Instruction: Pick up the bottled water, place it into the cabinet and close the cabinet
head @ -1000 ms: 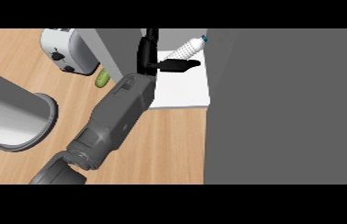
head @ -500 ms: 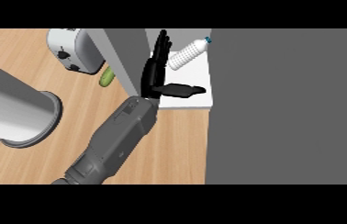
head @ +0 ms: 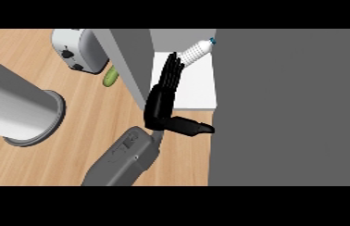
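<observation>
A: Right of the counter [head: 89, 123], big grey cabinet [head: 280, 104], door [head: 130, 58] ajar at left, white shelf [head: 198, 93] showing inside.
B: Which step?
A: Looks like the bottle's placed; door closing comes next. Bottled water [head: 195, 51] lies tilted on the far end of the shelf, cap pointing far right.
B: Hand?
A: One hand [head: 164, 97] in view, which arm I can't tell. Fingers straight and spread narrow, pointing far, thumb sticking out right. Holding nothing. Fingertips just beside the bottle's base, can't tell if touching.
B: Next move?
A: My guess: pull the hand near and out of the opening, get it to the outer face of the door, then push it right until shut.
B: Bottle look?
A: Clear ribbed plastic, whitish body, small blue cap. Light, would roll easily lying like that.
B: Other stuff?
A: Steel pot [head: 27, 114] at left, toaster [head: 78, 49] far left, small green thing [head: 109, 77] beside it.
</observation>
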Controlling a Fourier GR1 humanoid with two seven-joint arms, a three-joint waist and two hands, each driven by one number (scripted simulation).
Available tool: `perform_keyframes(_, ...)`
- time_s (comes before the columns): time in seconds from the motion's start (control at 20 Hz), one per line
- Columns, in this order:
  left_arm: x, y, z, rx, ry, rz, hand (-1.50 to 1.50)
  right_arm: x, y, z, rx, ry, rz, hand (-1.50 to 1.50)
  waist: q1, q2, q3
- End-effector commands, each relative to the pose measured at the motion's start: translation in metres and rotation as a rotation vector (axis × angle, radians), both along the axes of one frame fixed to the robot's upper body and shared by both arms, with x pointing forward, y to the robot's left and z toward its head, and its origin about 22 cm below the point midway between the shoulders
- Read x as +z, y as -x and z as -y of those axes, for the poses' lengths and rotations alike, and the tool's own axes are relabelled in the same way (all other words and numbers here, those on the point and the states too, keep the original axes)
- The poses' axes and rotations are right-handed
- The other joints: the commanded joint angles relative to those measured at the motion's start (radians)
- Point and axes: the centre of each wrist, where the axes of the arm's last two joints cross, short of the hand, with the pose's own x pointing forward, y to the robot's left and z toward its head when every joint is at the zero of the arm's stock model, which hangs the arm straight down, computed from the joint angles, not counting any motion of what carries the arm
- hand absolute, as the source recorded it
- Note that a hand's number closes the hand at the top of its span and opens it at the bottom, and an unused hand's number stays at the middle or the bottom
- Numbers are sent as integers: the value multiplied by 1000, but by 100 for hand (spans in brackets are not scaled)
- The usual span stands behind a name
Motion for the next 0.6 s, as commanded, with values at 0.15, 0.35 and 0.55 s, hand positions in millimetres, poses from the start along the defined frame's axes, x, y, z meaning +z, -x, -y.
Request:
perform_keyframes(0.15,-3,53,-28,-68,32,-7,150,38,8,-8,134,89,54,-150,6,-3,0)
perform_keyframes(0.35,-2,60,-51,-61,27,-56,150,31,3,2,289,215,7,150,5,-2,0)
perform_keyframes(0.55,-6,86,-79,-18,21,-62,150,48,11,-6,403,210,27,150,0,-4,-1)
